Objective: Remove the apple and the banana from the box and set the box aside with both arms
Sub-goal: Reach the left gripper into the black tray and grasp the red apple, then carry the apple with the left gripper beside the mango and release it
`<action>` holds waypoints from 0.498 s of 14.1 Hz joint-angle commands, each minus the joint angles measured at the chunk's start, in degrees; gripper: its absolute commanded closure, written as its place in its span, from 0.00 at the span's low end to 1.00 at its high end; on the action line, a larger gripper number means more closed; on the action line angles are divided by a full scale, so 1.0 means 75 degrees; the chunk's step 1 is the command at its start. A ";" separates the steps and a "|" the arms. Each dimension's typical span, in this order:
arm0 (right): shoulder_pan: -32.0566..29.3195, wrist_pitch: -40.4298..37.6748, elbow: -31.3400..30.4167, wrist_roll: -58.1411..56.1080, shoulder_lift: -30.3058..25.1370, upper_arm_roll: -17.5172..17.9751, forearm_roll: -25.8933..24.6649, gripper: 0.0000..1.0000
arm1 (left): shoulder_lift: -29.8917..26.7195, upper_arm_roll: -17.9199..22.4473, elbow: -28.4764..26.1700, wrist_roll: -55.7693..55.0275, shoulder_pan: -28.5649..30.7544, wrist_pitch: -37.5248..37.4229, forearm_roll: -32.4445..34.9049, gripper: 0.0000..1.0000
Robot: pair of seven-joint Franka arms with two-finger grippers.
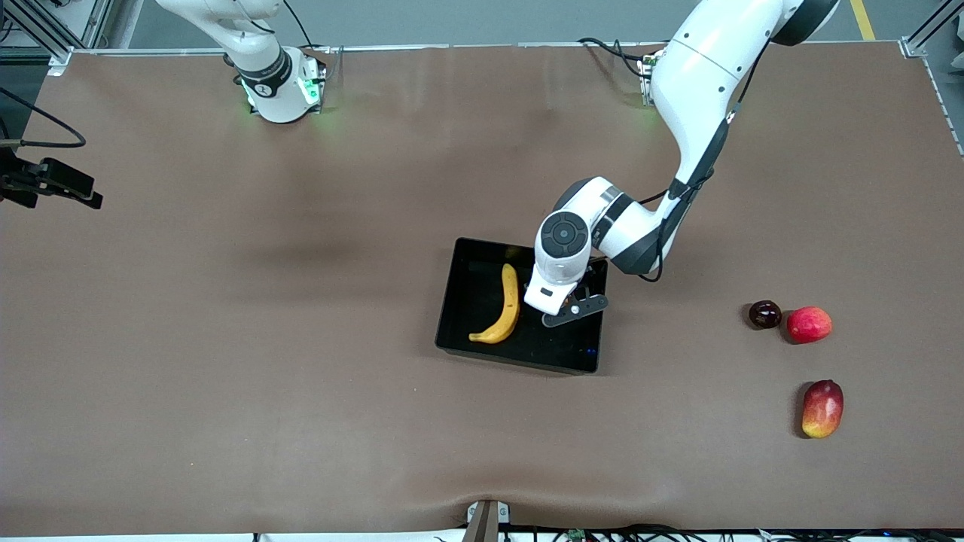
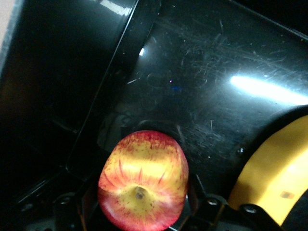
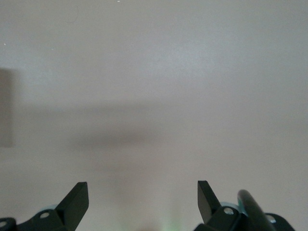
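Observation:
The black tray lies at the table's middle with the yellow banana lying in it. My left gripper is low inside the tray, beside the banana toward the left arm's end. In the left wrist view it is closing on the red apple, stem dimple toward the camera, just over the tray floor, with the banana next to it. The apple is hidden in the front view. My right gripper is open and empty over bare table; it is at the left edge of the front view.
A dark plum and a pinkish-red fruit lie side by side toward the left arm's end. A red-and-yellow mango lies nearer to the front camera than they are. My black right gripper juts in at the right arm's end.

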 commanded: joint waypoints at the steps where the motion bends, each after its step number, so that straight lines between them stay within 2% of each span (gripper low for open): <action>1: -0.0139 -0.0039 0.0094 0.0081 0.0026 0.0126 -0.0002 0.00 | -0.0161 0.0036 -0.0040 -0.0344 -0.0044 0.0100 0.0195 1.00; 4: -0.0162 -0.0039 0.0106 0.0070 0.0026 0.0126 -0.0002 0.00 | -0.0908 0.0036 0.0054 -0.0273 -0.0009 -0.0249 0.0230 1.00; 7: -0.0162 -0.0075 0.0153 -0.0001 0.0119 0.0126 -0.0002 0.00 | -0.1707 0.0048 0.0801 0.0391 0.0201 -0.1664 0.0114 1.00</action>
